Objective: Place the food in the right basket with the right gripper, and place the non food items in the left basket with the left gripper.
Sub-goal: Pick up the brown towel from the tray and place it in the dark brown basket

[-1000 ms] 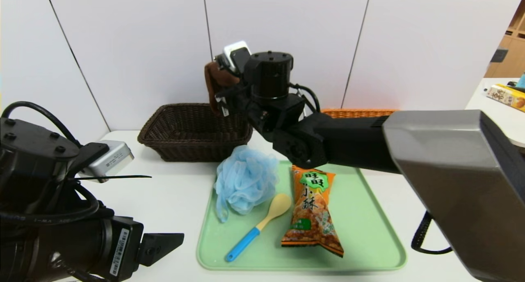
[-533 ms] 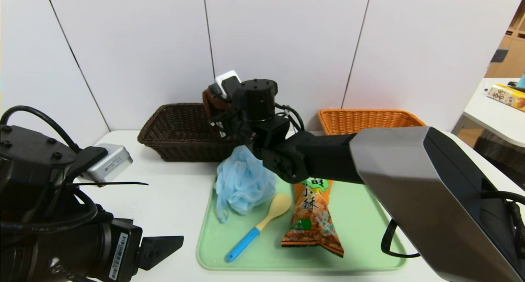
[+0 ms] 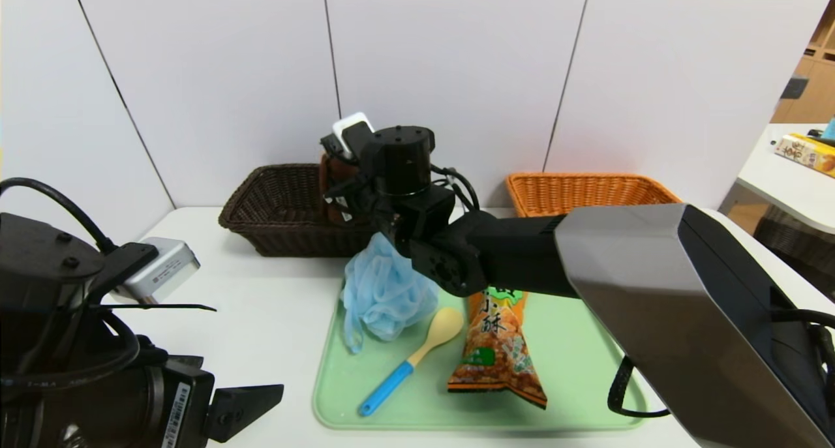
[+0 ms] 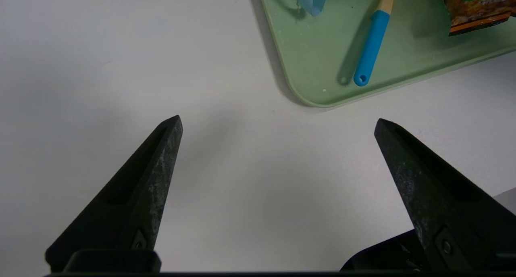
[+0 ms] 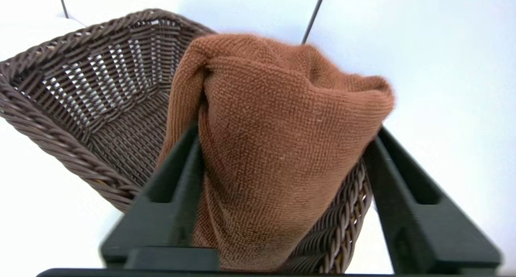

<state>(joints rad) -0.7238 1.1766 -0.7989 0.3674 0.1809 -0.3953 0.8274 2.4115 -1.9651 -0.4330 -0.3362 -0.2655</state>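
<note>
A white table (image 3: pixel 274 317) set against a pale panelled wall carries a light green tray (image 3: pixel 587 370), the reference point for everything here. Nearest the camera and to the tray's left, the left gripper (image 4: pixel 278 121) hangs parked above bare tabletop, angled downward, its two black fingers spread wide and empty. On the tray lie the orange snack bag (image 3: pixel 497 350) at centre, the spoon (image 3: pixel 414 360) with its yellow bowl and blue handle just left of the bag, and the blue bath pouf (image 3: pixel 385 291) at the tray's far left corner. The silver-shelled right arm reaches level across the tray from its right side, passing over the bag's top end and the pouf. Beyond the tray's far left corner sits the dark brown basket (image 3: pixel 274 207); the right gripper (image 5: pixel 282 136) is at that basket's right end, its fingers parted with the brown towel (image 5: pixel 278 140) standing between them, draped down into the basket. Beyond the tray's far right corner stands the orange-tan basket (image 3: pixel 587 190).
</note>
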